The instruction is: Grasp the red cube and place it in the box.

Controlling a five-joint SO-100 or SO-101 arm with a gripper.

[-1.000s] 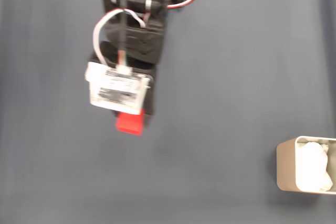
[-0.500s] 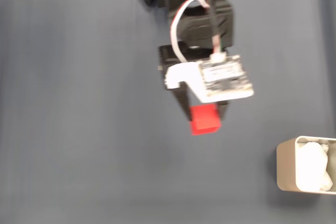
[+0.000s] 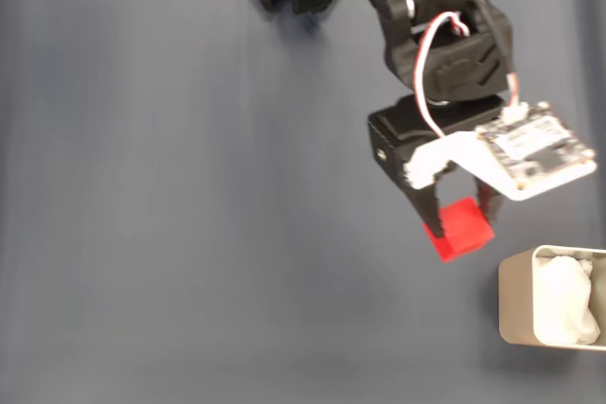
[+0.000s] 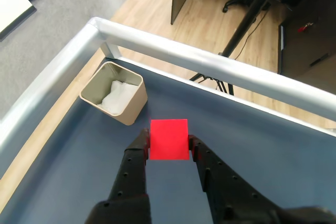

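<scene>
The dark blue-grey table [image 3: 142, 234] carries the beige rounded rectangular box [image 3: 516, 314] with white padding at the fixed view's lower right. The black claw [image 3: 461, 224] clamps the small red matte cube [image 4: 168, 139] between both fingers, aloft near the box. Grasp done; placement remains.

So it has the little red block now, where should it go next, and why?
Probably carry on toward the beige rounded box with white padding, until the small matte red cube is above the opening. The jaws of the gripper are shut on the cube, which in the fixed view sits up and left of the box.
</scene>
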